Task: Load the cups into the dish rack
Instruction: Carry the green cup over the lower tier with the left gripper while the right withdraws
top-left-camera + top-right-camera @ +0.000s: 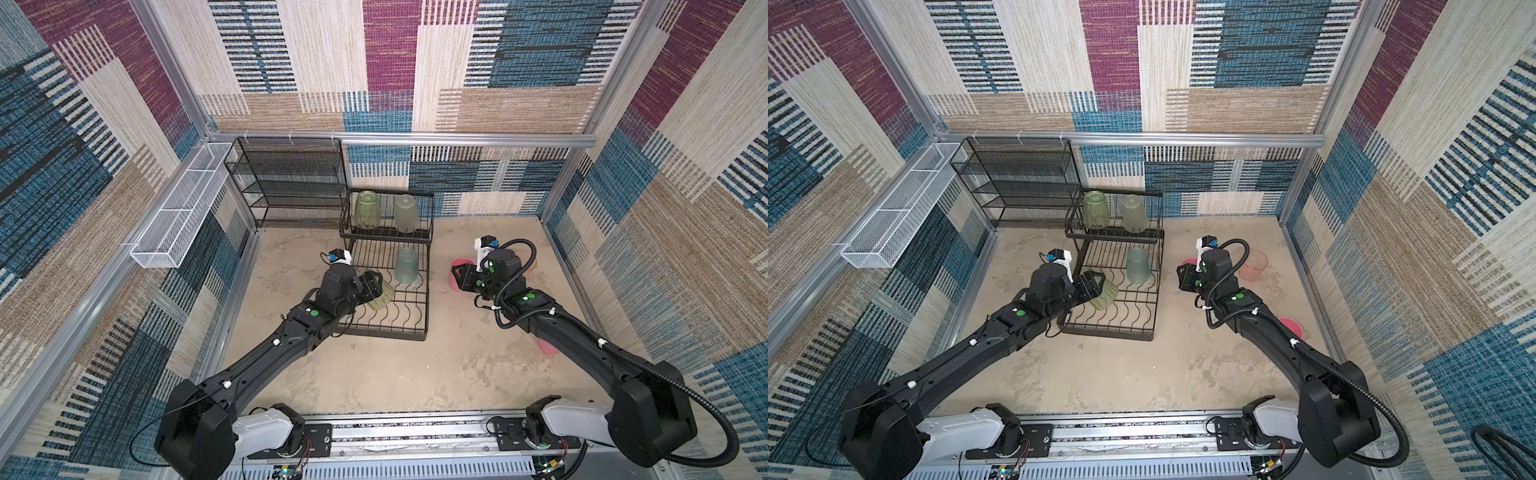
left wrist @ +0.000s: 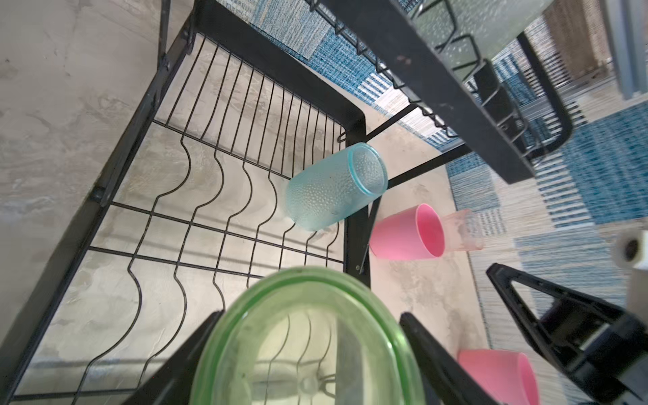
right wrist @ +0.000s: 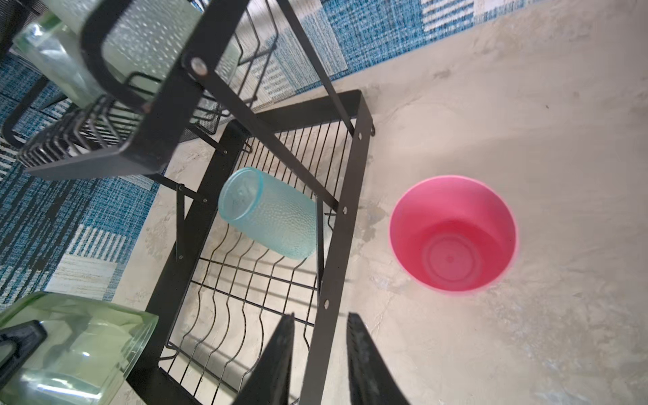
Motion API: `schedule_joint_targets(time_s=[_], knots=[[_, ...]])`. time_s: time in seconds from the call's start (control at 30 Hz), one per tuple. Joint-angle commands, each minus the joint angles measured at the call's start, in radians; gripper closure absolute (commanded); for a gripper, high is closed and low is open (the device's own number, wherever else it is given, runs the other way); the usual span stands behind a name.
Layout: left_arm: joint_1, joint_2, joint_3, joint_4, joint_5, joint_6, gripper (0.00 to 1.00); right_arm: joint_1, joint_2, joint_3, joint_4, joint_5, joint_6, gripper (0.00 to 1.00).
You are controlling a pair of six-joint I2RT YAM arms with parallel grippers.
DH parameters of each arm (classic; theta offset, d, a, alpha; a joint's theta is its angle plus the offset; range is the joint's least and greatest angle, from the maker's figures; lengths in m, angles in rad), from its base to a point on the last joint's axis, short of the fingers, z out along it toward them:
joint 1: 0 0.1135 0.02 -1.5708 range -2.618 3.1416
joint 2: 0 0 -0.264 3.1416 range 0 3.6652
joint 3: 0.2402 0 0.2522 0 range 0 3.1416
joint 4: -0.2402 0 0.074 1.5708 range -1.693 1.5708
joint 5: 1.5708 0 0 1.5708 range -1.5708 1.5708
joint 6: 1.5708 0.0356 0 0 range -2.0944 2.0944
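Gripping a green cup (image 3: 70,343), the left pincer (image 2: 310,313) hovers over the rack (image 1: 426,307); the right pincer (image 3: 321,319) hangs slightly open beside a pink cup (image 3: 452,233).

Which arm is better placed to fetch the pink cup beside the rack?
Right. The right pincer is empty, jaws apart, just short of the pink cup. The left pincer holds a green cup over the rack.

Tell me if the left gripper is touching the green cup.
Touching. In the left wrist view the fingers of the left gripper press against both sides of the green cup, held over the dish rack.
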Motion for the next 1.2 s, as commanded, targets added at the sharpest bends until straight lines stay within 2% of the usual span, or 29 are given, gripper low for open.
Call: schedule_joint_targets(time_s=[0.0, 0.23, 0.57, 0.8, 1.17], knots=[[-0.062, 0.064, 0.035, 0.037, -0.184, 0.109, 0.34, -0.032, 0.018, -0.001, 0.038, -0.076, 0.022, 0.71], [-0.197, 0.221, 0.059, 0.171, -0.313, 0.256, 0.34, -0.071, -0.006, -0.025, 0.065, -0.1, 0.021, 0.7], [-0.29, 0.441, 0.056, 0.469, -0.383, 0.425, 0.34, -0.094, -0.026, -0.057, 0.075, -0.113, 0.006, 0.7], [-0.318, 0.527, 0.07, 0.578, -0.426, 0.465, 0.33, -0.102, -0.039, -0.082, 0.101, -0.127, -0.013, 0.69], [-0.33, 0.61, 0.109, 0.591, -0.5, 0.498, 0.33, -0.107, -0.054, -0.104, 0.105, -0.125, -0.045, 0.69]])
